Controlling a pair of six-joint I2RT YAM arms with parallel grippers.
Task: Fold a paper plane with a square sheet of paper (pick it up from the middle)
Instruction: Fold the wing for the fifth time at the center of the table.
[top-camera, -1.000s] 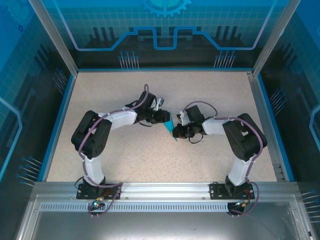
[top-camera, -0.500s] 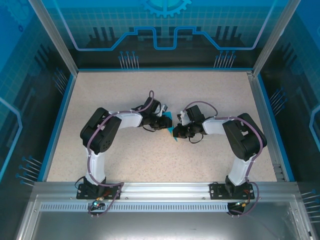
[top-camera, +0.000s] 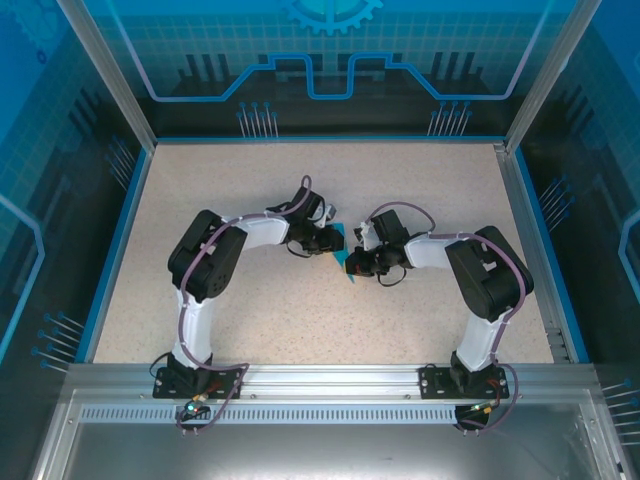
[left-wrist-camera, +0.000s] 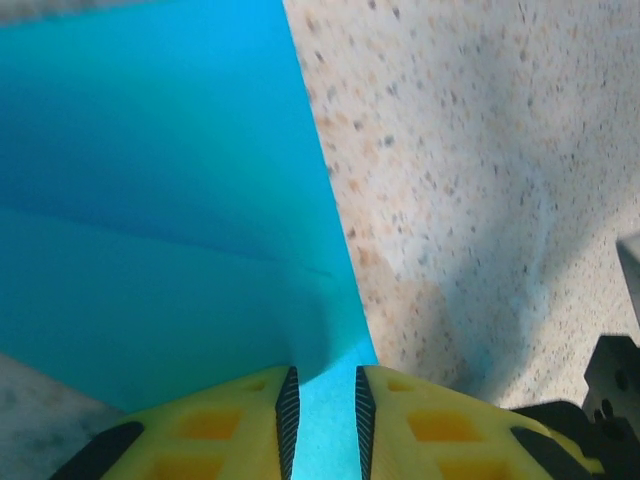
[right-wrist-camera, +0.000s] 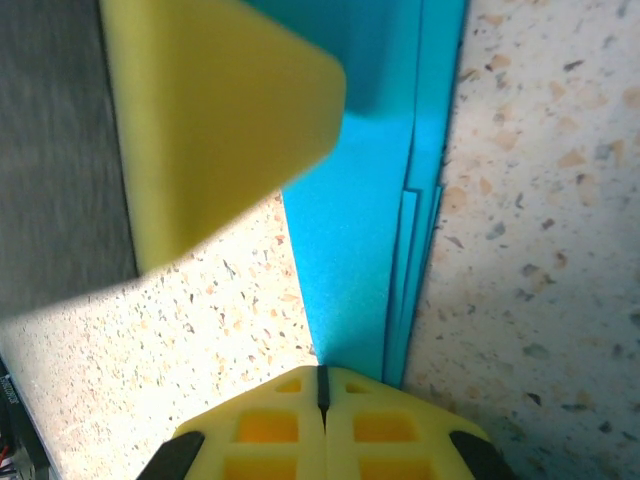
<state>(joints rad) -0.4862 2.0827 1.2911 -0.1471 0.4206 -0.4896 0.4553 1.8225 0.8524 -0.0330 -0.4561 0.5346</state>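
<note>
Currently the paper plane (right-wrist-camera: 360, 250), likely light and easily creased, is being pinched at the end nearest the right gripper (right-wrist-camera: 322, 385), jaws pressed together on it. The left gripper (left-wrist-camera: 322, 388) is being held slightly apart, the paper's edge showing in its gap. Gripping at the stiffer layered folds is being judged safest.

Change over the last second, seen from above. My left arm (top-camera: 262, 232) has swung in toward the middle of the table (top-camera: 260, 330). Its elbow (top-camera: 205, 260), first well out to the left, now sits nearer the centre and a little farther from the near edge. The left gripper (top-camera: 329, 241) has hardly moved sideways at the folded paper (top-camera: 345, 266), so about as much blue shows between the two arms as before. Most of this travel came in the first half second; after that I see only a slight creep.
</note>
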